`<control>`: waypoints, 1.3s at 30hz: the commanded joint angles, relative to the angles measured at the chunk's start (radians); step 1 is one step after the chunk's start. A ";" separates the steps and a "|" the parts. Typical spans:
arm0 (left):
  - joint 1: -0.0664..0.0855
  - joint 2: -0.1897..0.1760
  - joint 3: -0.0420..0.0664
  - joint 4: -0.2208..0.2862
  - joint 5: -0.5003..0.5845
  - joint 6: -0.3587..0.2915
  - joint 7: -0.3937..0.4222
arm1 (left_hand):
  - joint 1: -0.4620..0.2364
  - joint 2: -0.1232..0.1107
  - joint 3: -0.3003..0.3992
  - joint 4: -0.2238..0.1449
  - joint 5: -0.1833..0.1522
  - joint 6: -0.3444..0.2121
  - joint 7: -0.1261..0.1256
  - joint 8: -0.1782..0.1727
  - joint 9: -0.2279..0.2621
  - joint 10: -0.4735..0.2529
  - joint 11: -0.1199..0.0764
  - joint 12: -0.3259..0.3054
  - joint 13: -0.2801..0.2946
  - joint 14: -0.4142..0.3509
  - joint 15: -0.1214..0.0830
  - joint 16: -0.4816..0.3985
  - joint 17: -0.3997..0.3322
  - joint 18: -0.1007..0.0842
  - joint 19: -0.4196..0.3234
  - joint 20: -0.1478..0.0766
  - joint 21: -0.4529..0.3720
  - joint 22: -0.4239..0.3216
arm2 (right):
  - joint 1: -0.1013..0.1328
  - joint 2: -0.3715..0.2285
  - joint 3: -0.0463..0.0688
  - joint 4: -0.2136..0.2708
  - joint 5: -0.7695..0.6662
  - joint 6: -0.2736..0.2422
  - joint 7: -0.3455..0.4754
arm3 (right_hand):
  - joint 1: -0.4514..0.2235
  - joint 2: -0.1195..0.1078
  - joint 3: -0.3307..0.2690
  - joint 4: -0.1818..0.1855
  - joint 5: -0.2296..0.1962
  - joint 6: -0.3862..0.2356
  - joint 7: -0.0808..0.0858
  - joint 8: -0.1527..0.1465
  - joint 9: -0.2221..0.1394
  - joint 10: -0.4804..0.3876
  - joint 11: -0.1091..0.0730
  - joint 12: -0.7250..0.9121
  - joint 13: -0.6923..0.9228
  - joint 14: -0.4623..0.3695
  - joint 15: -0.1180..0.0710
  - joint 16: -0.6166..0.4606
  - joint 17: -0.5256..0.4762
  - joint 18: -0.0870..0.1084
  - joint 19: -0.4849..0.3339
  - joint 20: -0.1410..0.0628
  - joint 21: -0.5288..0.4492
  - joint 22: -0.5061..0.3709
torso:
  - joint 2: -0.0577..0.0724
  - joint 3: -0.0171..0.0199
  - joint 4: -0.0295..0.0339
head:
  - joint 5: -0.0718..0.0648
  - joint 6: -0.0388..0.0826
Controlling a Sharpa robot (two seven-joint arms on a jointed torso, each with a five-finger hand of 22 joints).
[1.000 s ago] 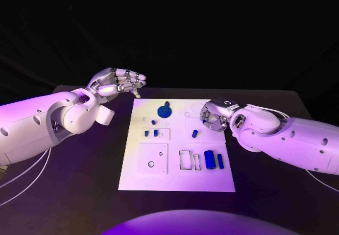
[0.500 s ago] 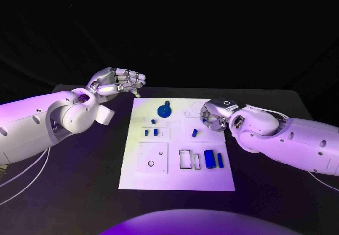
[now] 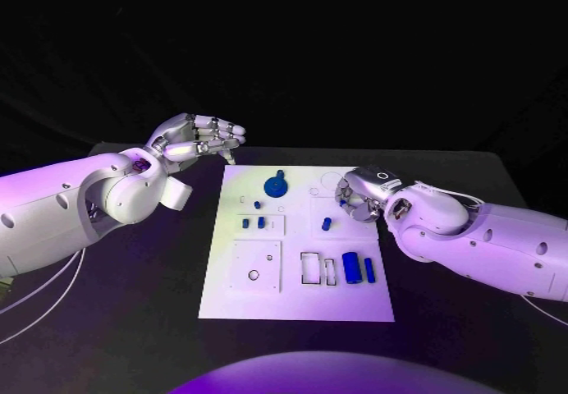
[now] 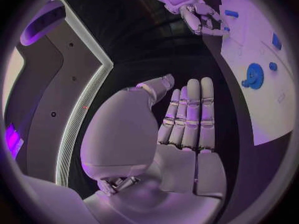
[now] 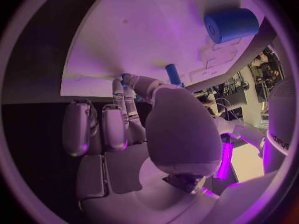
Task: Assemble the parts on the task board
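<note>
Now the right hand [image 3: 359, 199] is pinching a small blue peg [image 5: 172, 74] over the white task board's [image 3: 296, 291] right edge, while the left hand [image 3: 195, 138] is hovering curled and empty beyond the board's far left corner.

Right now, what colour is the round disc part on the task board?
Blue; the round disc part shows best in the head view, on the white task board.
</note>
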 commanded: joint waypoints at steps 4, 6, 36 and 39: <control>0.001 0.002 0.001 -0.001 -0.003 0.009 0.005 | -0.011 0.001 -0.005 -0.001 0.001 -0.006 -0.001 -0.006 -0.001 -0.007 0.002 0.005 -0.002 -0.001 0.007 -0.004 -0.001 0.013 0.005 0.004 -0.004 -0.001 | 0.005 -0.009 0.004 0.018 -0.023 -0.064 -0.020 | -0.001 0.010 -0.001 -0.007 -0.008 0.004 -0.004 0.007 0.005 0.032 -0.024 -0.002 0.001 0.016 -0.009 -0.002 0.001 -0.014 0.008 -0.002 0.007 0.137 | -0.001 -0.0010 -0.0007 | -0.002 0.004; 0.001 0.003 0.001 -0.002 -0.003 0.009 0.005 | -0.011 0.001 -0.005 -0.001 0.001 -0.006 -0.001 -0.006 -0.001 -0.007 0.002 0.005 -0.002 -0.001 0.007 -0.004 -0.001 0.013 0.005 0.004 -0.004 -0.001 | 0.006 -0.013 0.006 0.024 -0.022 -0.072 -0.021 | -0.003 0.010 0.000 -0.008 -0.010 0.004 -0.004 0.007 0.007 0.033 -0.025 -0.003 0.001 0.016 -0.009 -0.002 0.000 -0.015 0.008 -0.002 0.008 0.138 | -0.001 -0.0003 -0.0009 | -0.001 0.005; 0.001 0.017 0.001 -0.017 0.006 0.002 0.007 | -0.012 0.002 -0.007 -0.001 0.001 -0.009 0.000 -0.007 -0.001 -0.011 0.004 0.006 -0.002 -0.002 0.008 -0.005 -0.001 0.013 0.005 0.005 -0.008 -0.004 | 0.001 0.037 0.017 0.259 0.015 -0.092 0.002 | -0.006 0.011 0.002 -0.012 -0.014 0.002 -0.004 0.010 0.012 0.036 -0.025 -0.007 0.004 0.016 -0.010 -0.004 -0.003 -0.017 0.012 -0.003 0.018 0.143 | -0.002 -0.0033 0.0047 | 0.053 0.003; 0.001 0.021 0.001 -0.019 0.009 -0.001 0.006 | -0.012 0.002 -0.007 -0.001 0.001 -0.009 0.000 -0.007 -0.001 -0.011 0.004 0.006 -0.002 -0.002 0.008 -0.005 -0.001 0.013 0.005 0.005 -0.008 -0.004 | -0.016 0.064 0.013 0.251 0.015 -0.081 0.007 | -0.006 0.011 0.002 -0.012 -0.014 0.002 -0.004 0.010 0.012 0.036 -0.025 -0.007 0.004 0.016 -0.010 -0.004 -0.003 -0.017 0.012 -0.003 0.018 0.143 | -0.001 -0.0035 0.0063 | 0.064 0.001</control>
